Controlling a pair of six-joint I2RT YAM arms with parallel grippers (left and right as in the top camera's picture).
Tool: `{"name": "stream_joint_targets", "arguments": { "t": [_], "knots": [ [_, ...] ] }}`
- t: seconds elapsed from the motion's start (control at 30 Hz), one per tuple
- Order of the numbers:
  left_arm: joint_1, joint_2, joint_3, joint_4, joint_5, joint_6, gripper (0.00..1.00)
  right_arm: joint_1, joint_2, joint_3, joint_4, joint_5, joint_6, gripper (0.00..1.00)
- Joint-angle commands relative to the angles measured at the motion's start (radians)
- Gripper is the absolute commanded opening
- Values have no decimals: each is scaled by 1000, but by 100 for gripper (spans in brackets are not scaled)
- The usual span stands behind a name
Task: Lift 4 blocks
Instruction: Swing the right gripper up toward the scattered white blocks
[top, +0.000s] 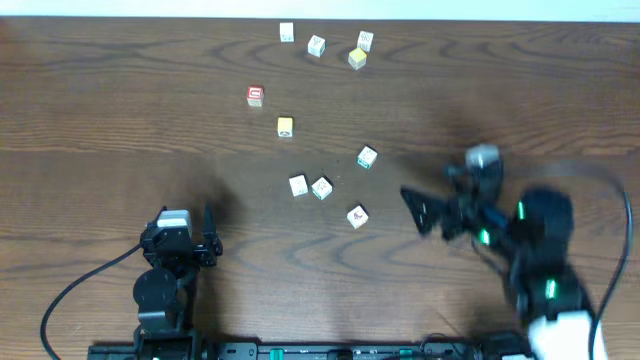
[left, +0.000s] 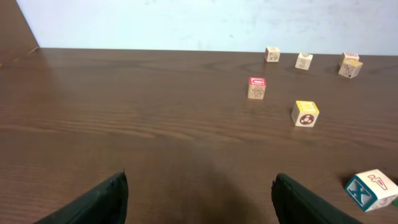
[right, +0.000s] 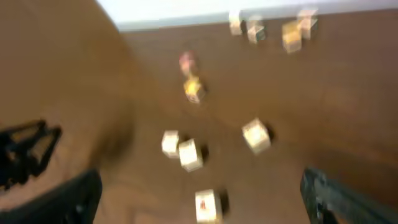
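Four small white printed cubes (top: 321, 188) were seen unlifted, central on the dark wooden table (top: 100, 120), two beside each other. Left gripper (left: 199, 186) was held part open and right gripper (right: 200, 179) wide open, empty. That pair could be scattered by jaws lowered this wide.

Dark wood-grain table (top: 100, 100), slight sheen, pale wooden blocks (top: 321, 188)
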Motion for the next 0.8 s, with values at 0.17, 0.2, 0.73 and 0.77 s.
{"name": "stream_joint_targets", "arguments": {
  "t": [0.17,0.2,0.73,0.77],
  "knots": [
    [7,0,-11,-44,-5,-1,74,23,587,832,-607,98,-124,99],
    [7,0,-11,-44,-5,-1,74,23,627,908,-659,114,-128,99],
    [7,0,-11,-44,-5,-1,74,95,803,1144,-817,318,-207,99],
    [7,0,-11,-44,-5,-1,74,103,803,1144,-839,319,-211,99]
  ]
}}
